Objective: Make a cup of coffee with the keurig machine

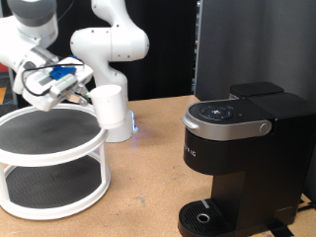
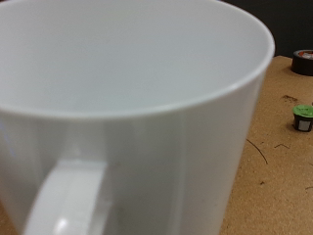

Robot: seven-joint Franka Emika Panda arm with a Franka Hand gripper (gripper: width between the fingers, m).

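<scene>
The cup (image 2: 147, 108), a plain white mug, fills the wrist view at very close range, its handle (image 2: 68, 196) turned toward the camera and its inside empty. No fingers show in that view. In the exterior view the cup (image 1: 110, 107) is held up above the brown table behind a white two-tier stand. My gripper (image 1: 77, 93) holds the cup by its handle, toward the exterior view's left, over the stand's top tier. The black keurig machine (image 1: 242, 148) stands at the exterior view's right with its lid down and its round drip tray (image 1: 202, 217) bare.
The white two-tier round stand (image 1: 49, 163) with dark mats sits at the exterior view's lower left. The lower part of my white robot arm (image 1: 109, 39) stands behind the cup. In the wrist view, a small green-topped pod (image 2: 306, 117) and a dark round object (image 2: 304, 62) lie on the table.
</scene>
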